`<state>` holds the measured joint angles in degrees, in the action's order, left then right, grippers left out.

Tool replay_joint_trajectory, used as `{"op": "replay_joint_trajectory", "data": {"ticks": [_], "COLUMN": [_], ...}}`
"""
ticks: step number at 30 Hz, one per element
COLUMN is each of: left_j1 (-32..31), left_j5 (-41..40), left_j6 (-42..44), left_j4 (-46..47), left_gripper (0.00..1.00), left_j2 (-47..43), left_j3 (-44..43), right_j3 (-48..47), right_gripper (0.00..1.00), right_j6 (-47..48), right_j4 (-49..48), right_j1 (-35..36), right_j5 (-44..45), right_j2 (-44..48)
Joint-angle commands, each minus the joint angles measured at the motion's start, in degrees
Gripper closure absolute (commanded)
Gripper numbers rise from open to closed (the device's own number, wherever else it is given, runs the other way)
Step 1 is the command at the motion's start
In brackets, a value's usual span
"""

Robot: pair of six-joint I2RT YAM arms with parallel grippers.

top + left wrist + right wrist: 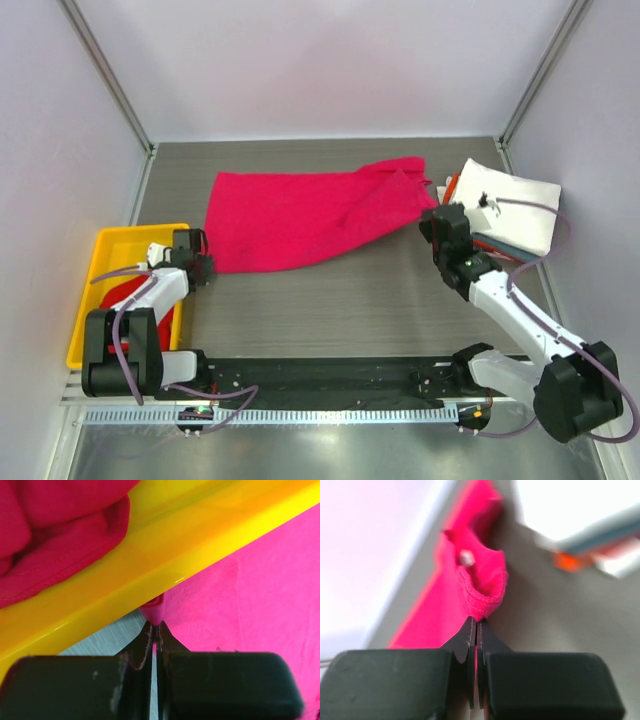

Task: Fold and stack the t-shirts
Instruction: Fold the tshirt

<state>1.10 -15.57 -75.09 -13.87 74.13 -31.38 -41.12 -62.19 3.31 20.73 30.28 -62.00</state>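
Note:
A magenta-pink t-shirt [300, 215] lies spread across the middle of the table. My left gripper [203, 262] is shut on its left edge, seen pinched in the left wrist view [155, 624], next to the yellow tray. My right gripper [436, 222] is shut on the shirt's right end, a hemmed fold in the right wrist view [477, 621]. A darker red t-shirt [55, 535] lies in the tray. Folded t-shirts are stacked at the right, white [510, 205] on top, with orange and light blue edges [580, 555] below.
The yellow plastic tray [100, 262] stands at the left edge of the table, its rim [150, 555] close above my left fingers. Pale walls close in the table at the left, back and right.

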Motion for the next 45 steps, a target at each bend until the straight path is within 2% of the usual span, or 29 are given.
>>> {"op": "replay_joint_trajectory", "data": {"ticks": [1,3,8,12,16,20,23,24,26,27,29,32,33,35,36,39,43,45], "left_j1": [0.7,0.7,0.9,0.8,0.9,0.9,0.9,0.8,0.8,0.9,0.8,1.2,1.3,1.4,1.5,1.6,1.6,1.6], "left_j5": [-3.6,-3.9,-5.1,-5.3,-4.5,-3.2,-2.4,-2.4,-3.1,-3.6,-5.2,-6.3,-6.4,-6.4,-6.3,-6.0,-6.0,-6.0], "left_j6": [2.4,3.1,4.1,4.4,5.2,4.6,4.4,4.3,4.4,4.5,4.9,5.8,5.9,6.1,6.1,6.2,6.5,6.5], "left_j4": [-3.7,-4.8,-7.7,-8.5,-9.8,-11.0,-12.2,-12.8,-14.0,-14.2,-14.4,-15.0,-15.0,-14.6,-14.4,-14.7,-14.9,-14.8], "left_gripper": [1.0,1.0,1.0,1.0,1.0,1.0,1.0,1.0,1.0,1.0,1.0,1.0,1.0,1.0,1.0,1.0,1.0,1.0], "left_j2": [-3.0,-4.1,-9.0,-11.5,-12.0,-11.6,-10.6,-10.3,-10.3,-10.5,-11.0,-11.6,-11.9,-12.3,-12.3,-12.7,-13.7,-14.3], "left_j3": [-1.4,-1.5,-0.4,0.3,-0.4,-2.5,-5.6,-7.0,-7.8,-7.8,-7.4,-6.8,-6.4,-5.5,-5.2,-4.7,-3.9,-3.3], "right_j3": [11.2,17.4,26.2,27.4,25.7,20.1,9.5,2.0,-6.4,-11.8,-13.5,-8.5,-3.7,2.2,8.8,20.2,27.7,29.2], "right_gripper": [0.99,0.99,0.99,0.99,0.99,0.99,0.99,0.99,0.99,0.99,0.99,0.99,0.99,0.99,0.99,0.99,0.99,0.99], "right_j6": [-4.4,-5.6,-7.4,-7.2,-7.0,-7.2,-7.2,-5.1,-2.4,-0.7,1.5,0.7,-0.3,-3.2,-4.2,-8.5,-10.6,-10.5], "right_j4": [5.8,5.8,8.2,10.2,10.8,10.3,8.3,7.2,5.1,3.0,0.4,3.4,5.4,8.5,8.7,10.3,15.2,16.7], "right_j1": [-0.3,-0.3,-0.3,-0.3,-0.3,-0.3,-0.3,-0.3,-0.3,-0.3,-0.3,-0.7,-1.1,-3.3,-3.9,-4.1,-4.1,-4.1], "right_j5": [5.6,5.4,5.5,5.5,5.1,5.4,3.1,-0.5,-5.4,-7.8,-8.9,-0.2,1.1,0.9,0.9,1.3,1.5,1.7], "right_j2": [1.7,5.9,15.7,18.2,16.1,9.7,1.4,-0.8,-6.8,-7.7,-6.1,-2.0,0.4,3.6,8.0,16.2,28.5,29.6]}}
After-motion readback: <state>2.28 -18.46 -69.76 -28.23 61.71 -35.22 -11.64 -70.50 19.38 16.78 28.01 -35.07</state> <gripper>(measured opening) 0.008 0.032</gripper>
